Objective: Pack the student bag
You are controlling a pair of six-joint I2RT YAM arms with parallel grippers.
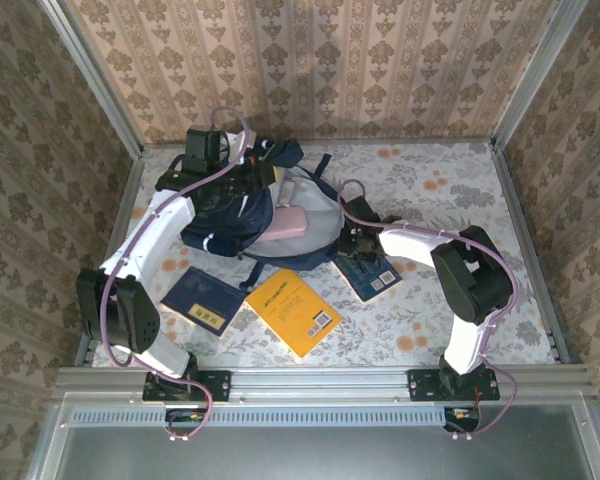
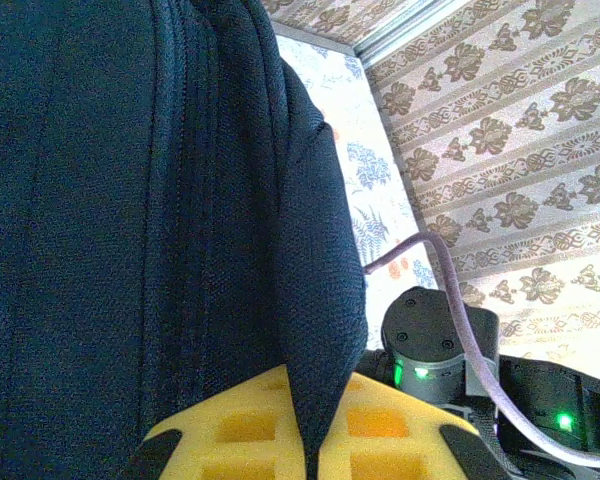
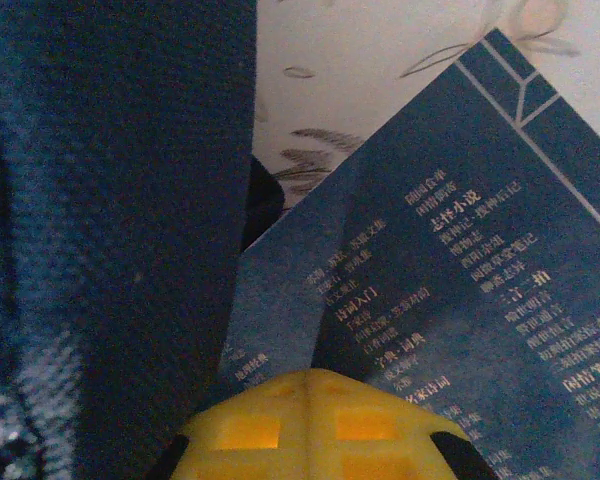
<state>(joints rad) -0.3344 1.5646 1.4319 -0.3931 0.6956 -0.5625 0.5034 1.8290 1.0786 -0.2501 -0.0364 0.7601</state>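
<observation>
The student bag point(image 1: 232, 215), a navy backpack, lies at the back middle of the table with its pale lining and a pink item point(image 1: 285, 225) showing. My left gripper point(image 1: 242, 178) is at the bag's top. In the left wrist view it point(image 2: 318, 378) is shut on a fold of the bag's navy fabric point(image 2: 310, 250). My right gripper point(image 1: 352, 238) sits at the bag's right side, over a dark blue book point(image 1: 372, 275). In the right wrist view it point(image 3: 307, 373) is shut, tips together just above the book's printed cover point(image 3: 460, 260), with bag fabric point(image 3: 110, 200) to its left.
A yellow book point(image 1: 292, 310) lies in front of the bag, and a second dark blue book point(image 1: 202, 298) lies to its left. Metal-framed walls with patterned paper close in the floral table point(image 1: 460, 200) on three sides.
</observation>
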